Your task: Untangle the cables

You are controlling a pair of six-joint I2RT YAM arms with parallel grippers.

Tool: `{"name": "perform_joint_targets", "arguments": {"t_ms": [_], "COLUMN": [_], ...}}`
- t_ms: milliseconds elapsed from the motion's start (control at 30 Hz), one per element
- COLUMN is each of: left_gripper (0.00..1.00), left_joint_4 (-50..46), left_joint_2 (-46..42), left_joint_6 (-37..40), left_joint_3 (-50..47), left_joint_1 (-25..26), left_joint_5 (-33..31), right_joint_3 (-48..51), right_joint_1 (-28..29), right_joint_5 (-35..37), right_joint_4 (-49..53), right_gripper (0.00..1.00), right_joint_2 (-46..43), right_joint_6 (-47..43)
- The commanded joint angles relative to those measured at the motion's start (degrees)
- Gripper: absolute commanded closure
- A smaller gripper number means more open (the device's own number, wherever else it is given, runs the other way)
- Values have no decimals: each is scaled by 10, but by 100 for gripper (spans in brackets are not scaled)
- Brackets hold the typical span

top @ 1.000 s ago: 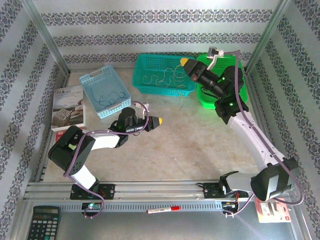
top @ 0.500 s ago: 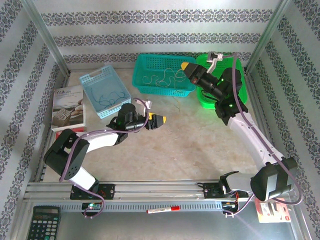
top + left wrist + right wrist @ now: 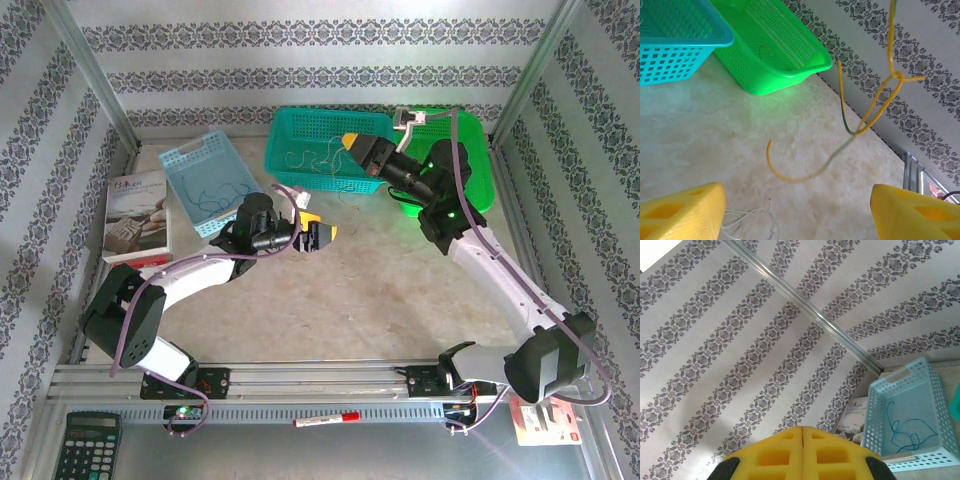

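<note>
Left end effector point(image 3: 320, 231) has just spread its jaws apart beside the dangling yellow cable point(image 3: 896, 76), which the right end effector point(image 3: 350, 142), clamped together, seems to hold up for separating.

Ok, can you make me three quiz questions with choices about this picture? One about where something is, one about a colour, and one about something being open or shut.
1. Where does the blue cable lie?
A. in the light blue basket
B. on the book
C. on the calculator

2. What colour is the basket farthest right?
A. red
B. green
C. black

3. How is the left gripper?
A. open
B. shut tight
C. closed on a pen

Answers:
1 is A, because the right wrist view shows the blue strand curled on that basket's floor.
2 is B, because its plastic is bright green.
3 is A, because the left wrist view shows its yellow fingers standing far apart with nothing gripped between them.
</note>
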State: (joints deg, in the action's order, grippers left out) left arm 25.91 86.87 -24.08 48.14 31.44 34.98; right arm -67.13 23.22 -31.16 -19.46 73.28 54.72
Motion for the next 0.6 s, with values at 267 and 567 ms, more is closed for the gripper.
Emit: {"name": "perform_joint_targets", "arguments": {"t_ms": [267,567], "left_gripper": [22,34], "left_joint_4": [3,31], "left_joint_2": [26,39], "left_joint_6": [28,16], "left_joint_3": [23,29], "left_joint_1": [27,35], "left_joint_5": [36,19], "right_joint_3": [-47,-53], "right_joint_1": [46,78], "right_joint_5": [12,25], "right_joint_4": [-13,-12], "right_gripper": [100,100], "right_joint_2": [-1,-2], "right_joint_6": [-15,-23]}}
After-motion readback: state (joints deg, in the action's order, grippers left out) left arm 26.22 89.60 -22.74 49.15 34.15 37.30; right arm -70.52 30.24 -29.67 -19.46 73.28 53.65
